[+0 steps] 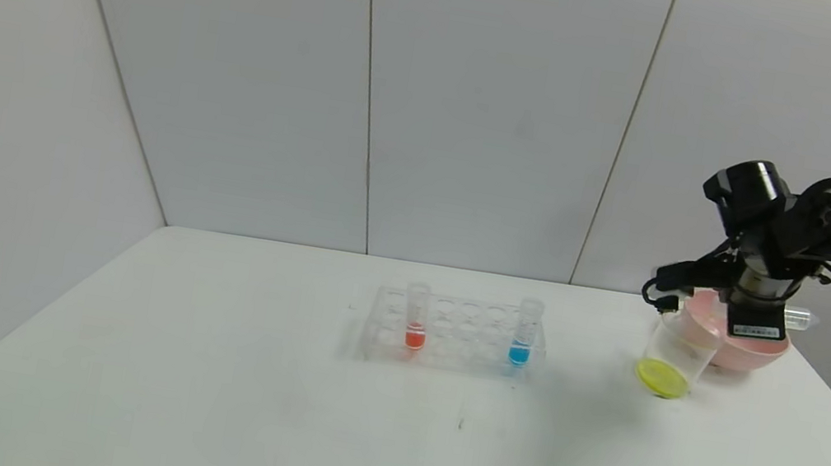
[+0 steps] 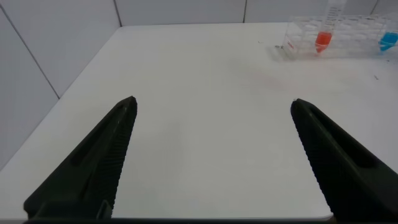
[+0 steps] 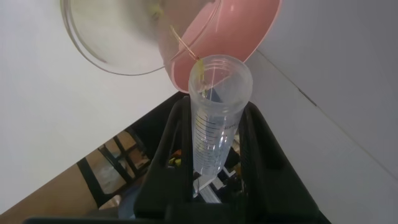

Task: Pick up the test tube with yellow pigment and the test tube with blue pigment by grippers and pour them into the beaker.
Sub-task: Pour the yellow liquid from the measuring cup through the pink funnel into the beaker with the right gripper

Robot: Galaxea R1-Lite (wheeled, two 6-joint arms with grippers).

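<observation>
Clear plastic test tube with yellow pigment (image 3: 214, 118), now emptied, clamped in right gripper (image 3: 211, 134), tipped over beaker (image 1: 671, 358) at far right; yellow liquid in beaker; pink bowl (image 1: 739, 347) just behind. Test tube with blue pigment (image 1: 524, 335) upright in rack (image 1: 453, 335), centre table, red tube (image 1: 416, 318) leftward. Left gripper (image 2: 211, 155) spread wide, near left

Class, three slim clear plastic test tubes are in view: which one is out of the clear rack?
The emptied tube with yellow traces, clamped in the right gripper above the beaker. The red-liquid tube and blue-liquid tube stand upright in the rack.
</observation>
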